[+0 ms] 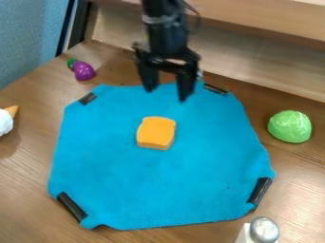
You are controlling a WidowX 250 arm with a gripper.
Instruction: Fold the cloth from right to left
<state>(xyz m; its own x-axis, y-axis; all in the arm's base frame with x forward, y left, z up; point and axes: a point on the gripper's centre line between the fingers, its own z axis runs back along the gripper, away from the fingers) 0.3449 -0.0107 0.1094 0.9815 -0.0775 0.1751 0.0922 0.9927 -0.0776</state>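
Jaws: standing apart with a gap between them, on the black gripper (167, 94), pointing down in the upper middle of the frame, in front of the cloth's far edge
Shaker: silver-topped shaker (264, 229), at the bottom edge, right of centre; cut off by the frame
Cloth: blue cloth (158, 185), spread out unfolded across the middle of the frame; a black strip at each of its four corners, lower left (71, 206), lower right (259, 191), upper left (87, 98) and upper right (215, 88)
Block: yellow-orange block (156, 133), lying on the cloth, at about the centre of the frame
Left edge: white and orange object (5, 121), partly in the frame, beside the cloth and apart from it
Right side: green rounded toy (290, 126), on the brown wooden table (25, 190), apart from the cloth
Upper left: purple toy with a green end (83, 70), on the table beyond the cloth; a blue panel (28, 35) behind it
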